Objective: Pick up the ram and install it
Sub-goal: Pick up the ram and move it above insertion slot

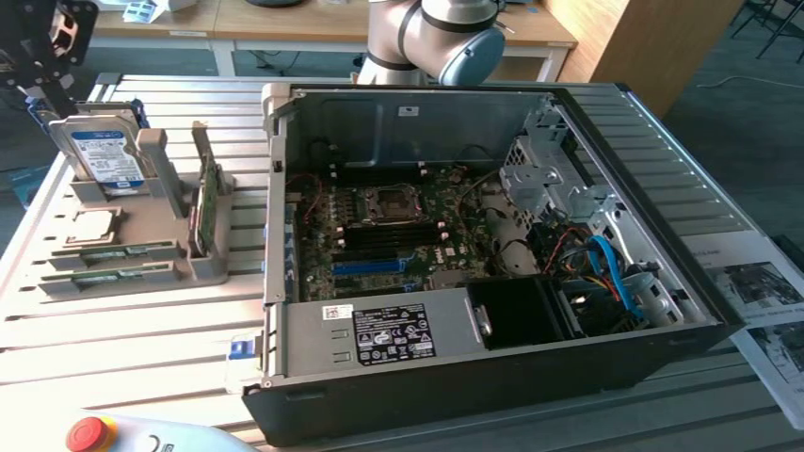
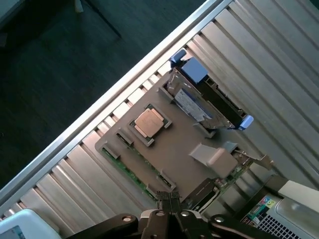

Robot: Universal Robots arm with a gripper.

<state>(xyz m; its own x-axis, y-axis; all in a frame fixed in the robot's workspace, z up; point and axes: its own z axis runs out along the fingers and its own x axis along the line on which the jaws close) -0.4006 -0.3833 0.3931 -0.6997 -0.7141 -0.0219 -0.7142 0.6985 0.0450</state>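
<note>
Two ram sticks lie flat in the front slots of a grey holder [image 1: 188, 268]; one ram stick [image 1: 116, 252] is behind the other [image 1: 107, 277]. A green expansion card stands on edge in the holder's upright slot. In the wrist view the flat ram [image 2: 130, 173] shows as a green strip along the holder's edge. My gripper [image 1: 44, 80] hangs high above the holder at the exterior view's left. Its fingertips [image 2: 169, 198] are shut with nothing between them, well above the ram.
The holder also carries a hard drive [image 1: 101, 151] with a blue-white label and a square silver processor [image 1: 90, 226]. An open computer case [image 1: 503, 377] with its motherboard [image 1: 390, 235] exposed stands at the exterior view's right. A red emergency button [image 1: 88, 433] sits at the table's front edge.
</note>
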